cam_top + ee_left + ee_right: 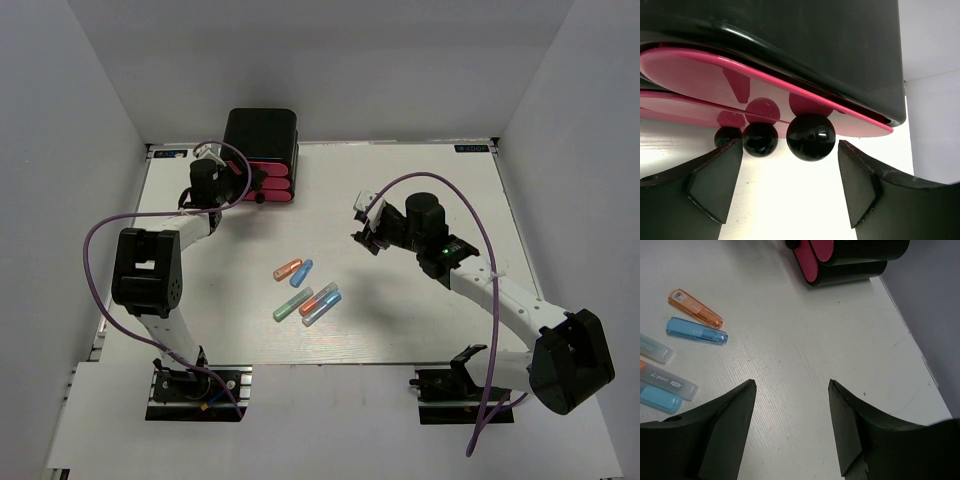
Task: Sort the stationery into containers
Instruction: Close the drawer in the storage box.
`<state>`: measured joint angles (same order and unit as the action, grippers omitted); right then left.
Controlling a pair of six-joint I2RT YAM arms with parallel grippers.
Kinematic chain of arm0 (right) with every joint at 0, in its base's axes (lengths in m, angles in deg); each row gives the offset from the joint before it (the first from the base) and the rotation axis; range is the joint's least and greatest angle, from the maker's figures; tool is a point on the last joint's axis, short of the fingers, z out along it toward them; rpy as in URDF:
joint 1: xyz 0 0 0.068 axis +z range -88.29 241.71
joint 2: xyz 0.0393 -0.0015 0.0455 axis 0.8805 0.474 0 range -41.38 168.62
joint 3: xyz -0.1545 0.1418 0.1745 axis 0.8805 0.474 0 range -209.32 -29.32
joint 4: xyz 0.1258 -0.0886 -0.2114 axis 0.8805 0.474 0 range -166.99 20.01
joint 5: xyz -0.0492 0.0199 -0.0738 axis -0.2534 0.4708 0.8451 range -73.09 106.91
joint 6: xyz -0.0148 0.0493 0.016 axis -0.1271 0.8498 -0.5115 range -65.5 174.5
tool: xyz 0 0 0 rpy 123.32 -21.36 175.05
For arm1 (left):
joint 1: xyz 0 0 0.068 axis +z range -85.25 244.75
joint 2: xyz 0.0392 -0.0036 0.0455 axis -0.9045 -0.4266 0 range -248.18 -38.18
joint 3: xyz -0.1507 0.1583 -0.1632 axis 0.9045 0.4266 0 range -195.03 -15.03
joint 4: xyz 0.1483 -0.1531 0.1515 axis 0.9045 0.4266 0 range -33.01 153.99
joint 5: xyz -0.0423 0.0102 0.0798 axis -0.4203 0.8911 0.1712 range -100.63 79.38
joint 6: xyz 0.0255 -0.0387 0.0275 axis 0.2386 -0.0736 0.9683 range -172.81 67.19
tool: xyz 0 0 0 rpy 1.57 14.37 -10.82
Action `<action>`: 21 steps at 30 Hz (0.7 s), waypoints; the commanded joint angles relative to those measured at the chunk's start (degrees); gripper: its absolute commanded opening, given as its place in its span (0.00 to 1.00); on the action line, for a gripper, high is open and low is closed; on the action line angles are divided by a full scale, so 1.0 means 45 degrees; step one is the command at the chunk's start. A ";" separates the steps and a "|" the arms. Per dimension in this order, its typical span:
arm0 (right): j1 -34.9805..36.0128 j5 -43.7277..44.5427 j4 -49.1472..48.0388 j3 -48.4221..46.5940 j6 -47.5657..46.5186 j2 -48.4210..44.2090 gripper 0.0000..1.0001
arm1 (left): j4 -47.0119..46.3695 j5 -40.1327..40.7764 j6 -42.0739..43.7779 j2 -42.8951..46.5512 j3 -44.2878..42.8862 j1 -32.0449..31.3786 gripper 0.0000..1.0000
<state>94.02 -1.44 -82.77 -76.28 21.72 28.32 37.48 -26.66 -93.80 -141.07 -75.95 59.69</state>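
The containers are three pink-red drawers (pixel 275 183) with black round knobs, stacked in a glossy black box (pixel 262 135) at the back left. My left gripper (pixel 238 186) is open right at the drawer fronts. In the left wrist view its fingers flank the largest knob (pixel 811 137) without touching it, and two more knobs (pixel 760 139) sit to the left. The stationery lies mid-table: an orange capsule (pixel 288 269), a blue one (pixel 301 272), a green one (pixel 292 304), a red-orange one (pixel 320 298) and a pale blue one (pixel 322 308). My right gripper (pixel 365 228) hovers open and empty right of them.
In the right wrist view the open right gripper (pixel 792 382) is over bare table, with the orange capsule (pixel 695 308) and blue capsule (pixel 696 331) to its left and the drawers (pixel 815 255) beyond. Grey walls enclose the white table (pixel 420 310).
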 commanded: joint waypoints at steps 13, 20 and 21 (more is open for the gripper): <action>-0.0052 -0.0180 -0.0278 0.0240 0.0057 -0.0370 0.66 | -0.0021 -0.0051 -0.0031 0.0072 -0.0523 0.0031 0.99; -0.0091 -0.0141 -0.0258 0.0318 0.0057 -0.0448 0.66 | 0.0098 0.0320 -0.0576 0.0072 -0.0641 0.0031 0.99; -0.0053 -0.0161 -0.0258 0.0338 0.0057 -0.0486 0.66 | 0.0097 0.0320 -0.0578 0.0207 -0.0525 0.0031 0.99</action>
<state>93.91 -1.44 -82.72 -75.27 21.74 28.29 38.29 -26.05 -95.29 -141.07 -76.76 59.69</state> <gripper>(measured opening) 0.657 0.990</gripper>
